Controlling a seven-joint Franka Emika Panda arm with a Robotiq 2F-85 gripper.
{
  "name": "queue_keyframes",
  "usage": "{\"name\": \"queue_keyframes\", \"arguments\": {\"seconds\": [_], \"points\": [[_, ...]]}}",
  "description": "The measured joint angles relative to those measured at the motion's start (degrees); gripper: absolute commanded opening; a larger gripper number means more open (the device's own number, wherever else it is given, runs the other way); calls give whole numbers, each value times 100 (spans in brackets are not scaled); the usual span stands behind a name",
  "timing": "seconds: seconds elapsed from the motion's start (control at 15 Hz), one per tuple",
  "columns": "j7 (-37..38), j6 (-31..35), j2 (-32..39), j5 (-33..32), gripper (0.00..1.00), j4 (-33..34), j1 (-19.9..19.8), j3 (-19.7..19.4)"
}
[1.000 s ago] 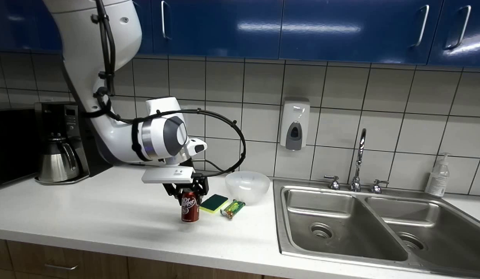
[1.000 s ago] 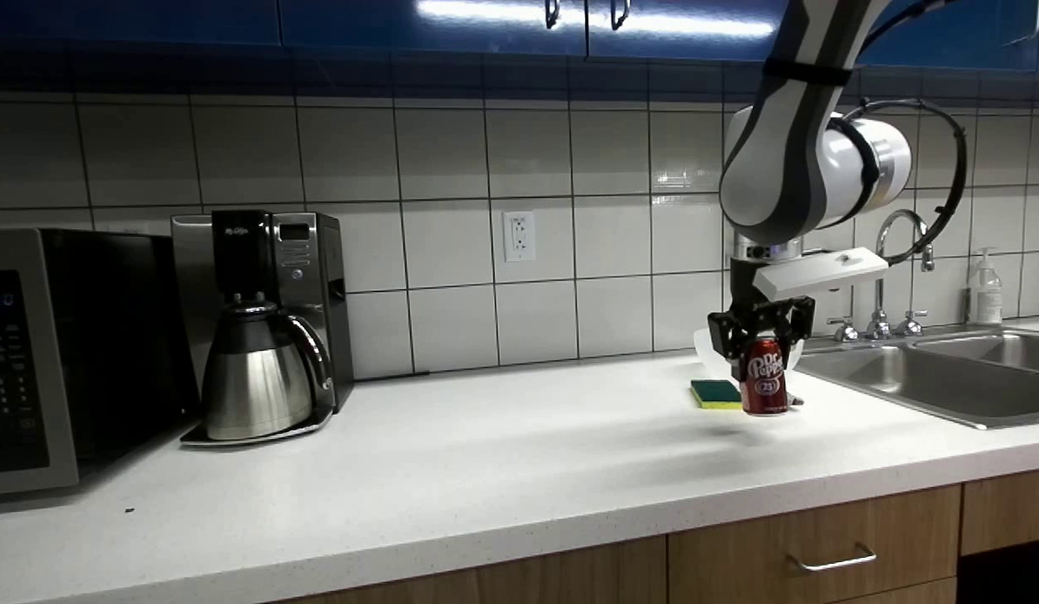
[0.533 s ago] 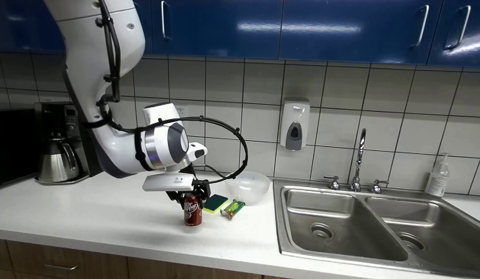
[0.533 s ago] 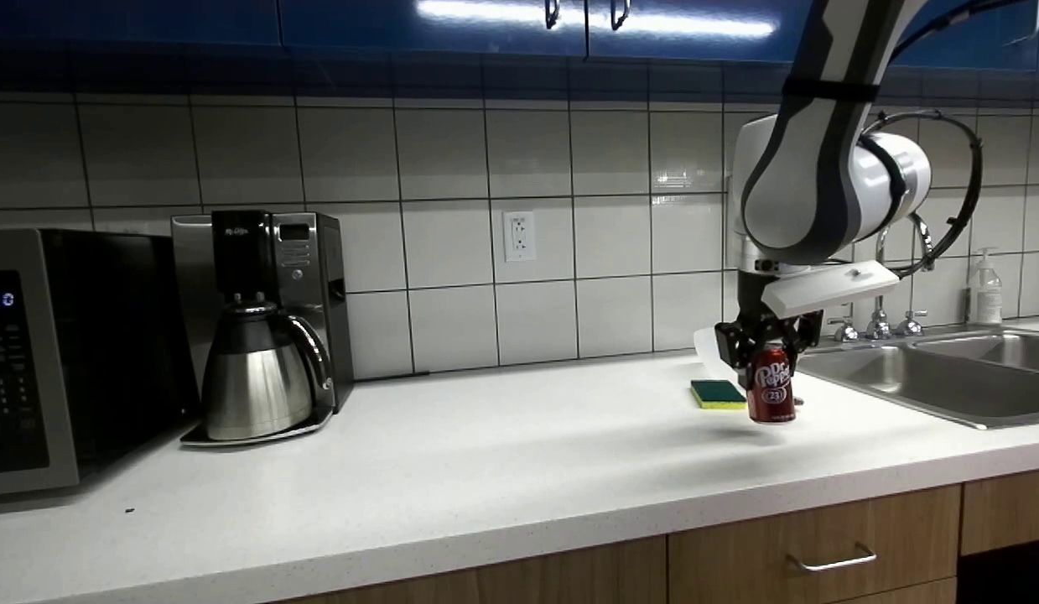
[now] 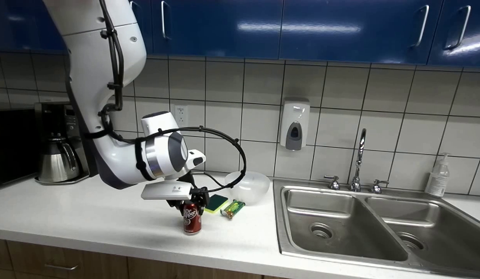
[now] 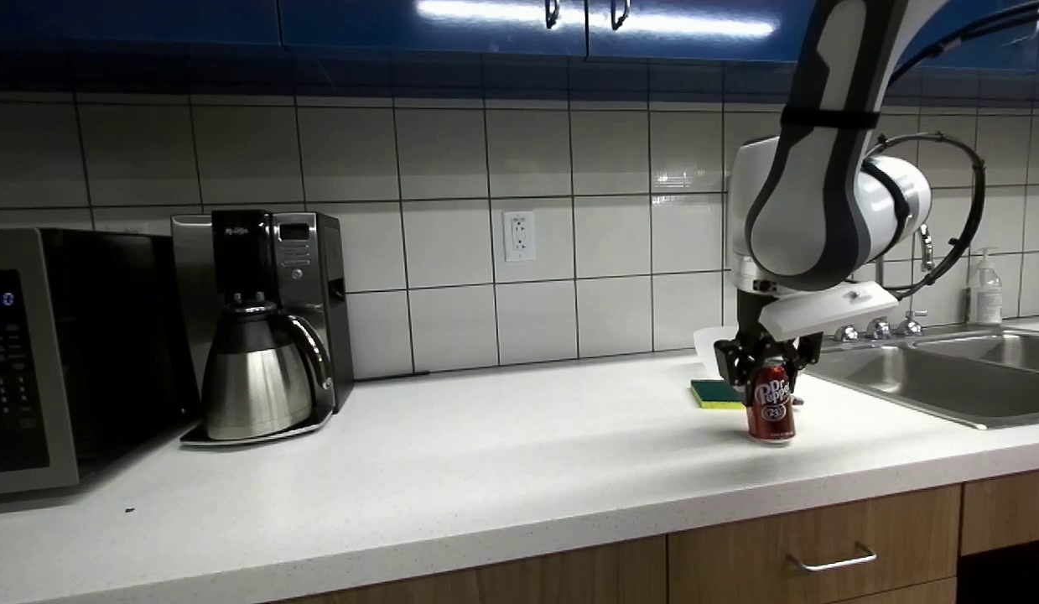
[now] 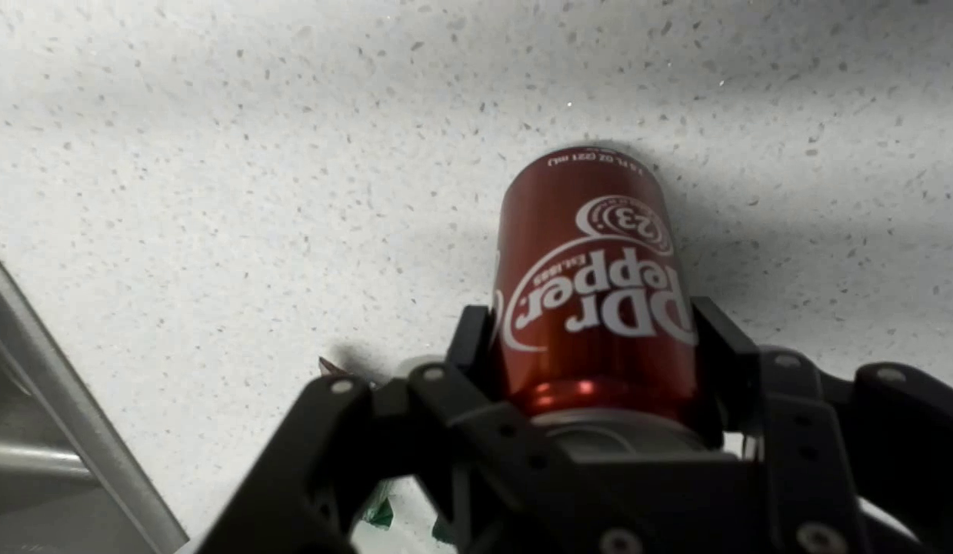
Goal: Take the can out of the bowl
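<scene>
The red can (image 5: 192,224) is upright between my gripper's fingers, outside the bowl. It also shows in an exterior view (image 6: 771,413) and in the wrist view (image 7: 591,223), its silvery top partly hidden by the gripper. My gripper (image 7: 591,319) points down and is shut on the upper part of the can, a finger against each side. The can's base is at or just above the counter; I cannot tell if it touches. The translucent whitish bowl (image 5: 252,188) stands behind and to the right in this exterior view; the arm partly hides it in both exterior views (image 6: 705,344).
A green-and-yellow sponge (image 5: 216,203) and a green wrapped packet (image 5: 232,209) lie on the counter between can and bowl. The steel sink (image 5: 279,217) is to the right, its edge also in the wrist view (image 7: 76,400). A coffee maker (image 6: 259,361) stands farther along the counter.
My gripper has moved down and a little toward the counter's front edge with the can in it. The bowl, sponge and packet have not moved.
</scene>
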Motion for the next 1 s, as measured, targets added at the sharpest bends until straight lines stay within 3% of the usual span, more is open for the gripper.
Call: {"name": "queue_keyframes", "arguments": {"seconds": [0.2, 0.53, 0.73, 1.0], "points": [[20, 65, 55, 0, 100, 10, 177, -175], [8, -93, -17, 12, 100, 121, 288, -290], [-109, -595, -310, 130, 100, 222, 270, -229], [-533, -1644, -901, 488, 100, 370, -13, 157]]}}
